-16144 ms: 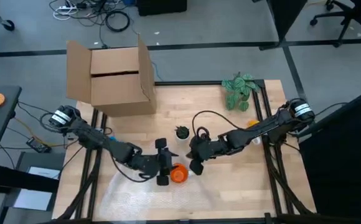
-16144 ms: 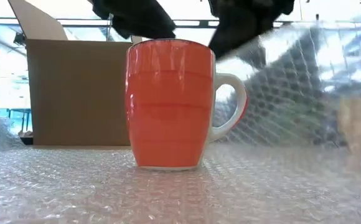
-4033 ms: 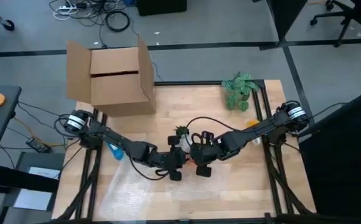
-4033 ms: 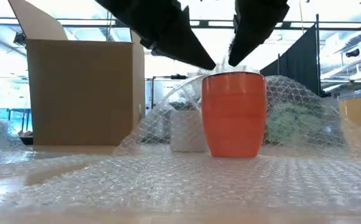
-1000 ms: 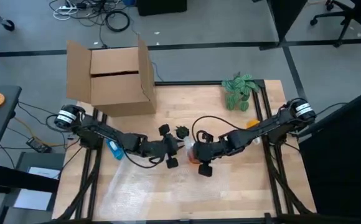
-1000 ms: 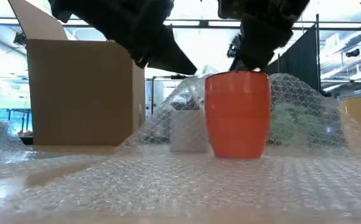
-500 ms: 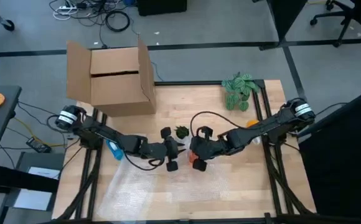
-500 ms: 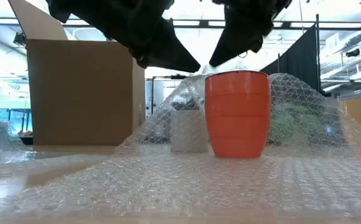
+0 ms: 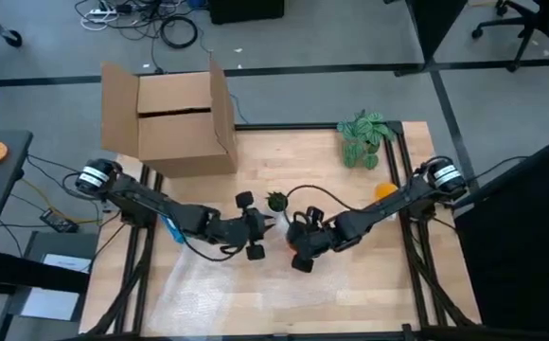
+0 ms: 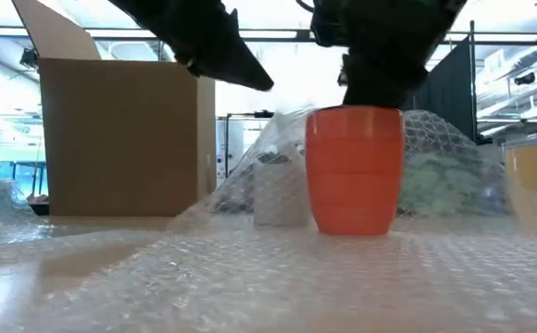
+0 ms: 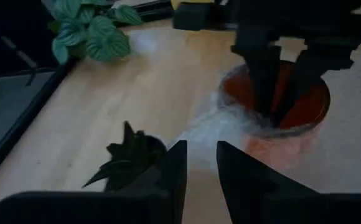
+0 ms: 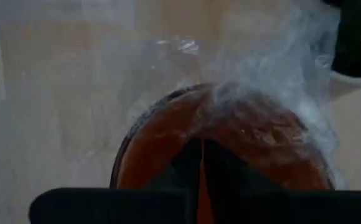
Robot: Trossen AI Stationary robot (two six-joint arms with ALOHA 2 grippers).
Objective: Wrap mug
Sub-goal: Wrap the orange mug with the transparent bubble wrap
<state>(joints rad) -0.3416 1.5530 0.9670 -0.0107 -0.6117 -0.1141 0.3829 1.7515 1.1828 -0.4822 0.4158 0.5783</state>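
Black fingers of the right gripper (image 12: 202,163) are pressed together and dip straight down into the open mouth of the orange mug (image 10: 354,169), pinching a fold of the bubble wrap (image 10: 250,287) against the rim. The mug stands upright at the centre of the high view and right of centre in the low view, its long axis vertical and its opening facing up; its handle cannot be made out. The left gripper (image 11: 196,165) sits just left of the mug in the high view, its fingers slightly apart with nothing between them, pointing toward the mug. The wrap spreads across the table (image 9: 256,161) beneath the mug and rises behind it. A cardboard box (image 9: 170,118) stands at upper left, a leafy plant (image 9: 364,137) at upper right.
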